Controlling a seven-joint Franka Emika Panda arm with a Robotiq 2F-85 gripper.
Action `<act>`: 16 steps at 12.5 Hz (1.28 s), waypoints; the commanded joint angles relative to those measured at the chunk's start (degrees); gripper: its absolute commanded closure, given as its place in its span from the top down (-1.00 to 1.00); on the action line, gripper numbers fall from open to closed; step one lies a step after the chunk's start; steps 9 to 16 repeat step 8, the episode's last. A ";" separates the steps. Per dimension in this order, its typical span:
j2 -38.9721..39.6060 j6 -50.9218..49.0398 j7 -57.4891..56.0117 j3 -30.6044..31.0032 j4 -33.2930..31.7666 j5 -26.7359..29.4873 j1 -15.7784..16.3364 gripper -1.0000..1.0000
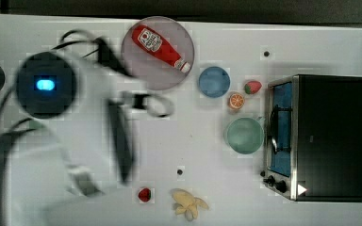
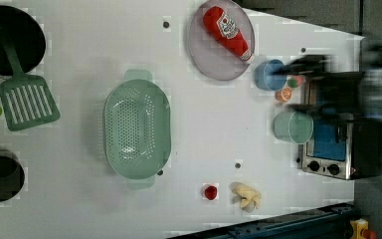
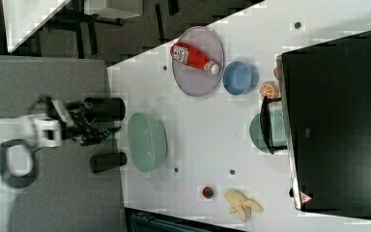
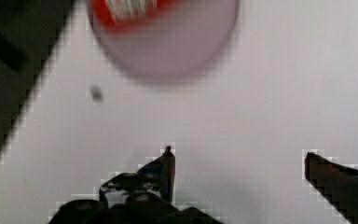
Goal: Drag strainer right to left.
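Pincer [image 4: 237, 161] of mine stands wide open in the wrist view, two dark fingertips [image 4: 168, 161] far apart with only bare white desk [image 4: 270, 93] between them, nothing gripped. In the right view it [image 3: 107, 134] hangs off the desk's edge, apart from the rim of the strainer [image 3: 147, 141].

Seen in the left view, the strainer [image 2: 137, 128], a pale-green oval colander dotted with small holes and with a tab handle at each end, sits upright near the middle of the desk. Toward the left view's left lie a green slotted spatula [image 2: 26, 102] and two dark round pots [image 2: 10, 40], well apart from it. Toward the left view's right, a grey plate [image 2: 214, 62] carries a red ketchup bottle [image 2: 227, 31]. Beyond that stand a small blue bowl [image 2: 268, 74], an orange slice [image 2: 284, 94] and a smooth green bowl [image 2: 292, 126] just beside a toaster oven [image 2: 335, 144]. Nearer the desk's lower edge in that same left view lie a strawberry [image 2: 210, 192] and a peeled banana [image 2: 246, 196], close together.
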 commanded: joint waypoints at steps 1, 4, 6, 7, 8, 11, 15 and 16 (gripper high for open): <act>-5.80 -8.29 -19.99 -7.45 -1.60 -3.77 -3.10 1.00; -11.68 -16.13 -21.50 -11.16 -1.58 -5.00 -3.33 1.00; -14.70 -17.29 -22.36 -11.61 -1.56 -9.64 -3.51 1.00; -15.59 -17.48 -22.37 -11.60 -1.77 -12.48 -3.49 1.00; -15.89 -17.46 -22.37 -11.61 -1.95 -13.86 -3.49 1.00; -15.89 -17.46 -22.37 -11.61 -1.95 -13.86 -3.49 1.00; -15.89 -17.46 -22.37 -11.61 -1.95 -13.86 -3.49 1.00; -15.89 -17.46 -22.37 -11.61 -1.95 -13.86 -3.49 1.00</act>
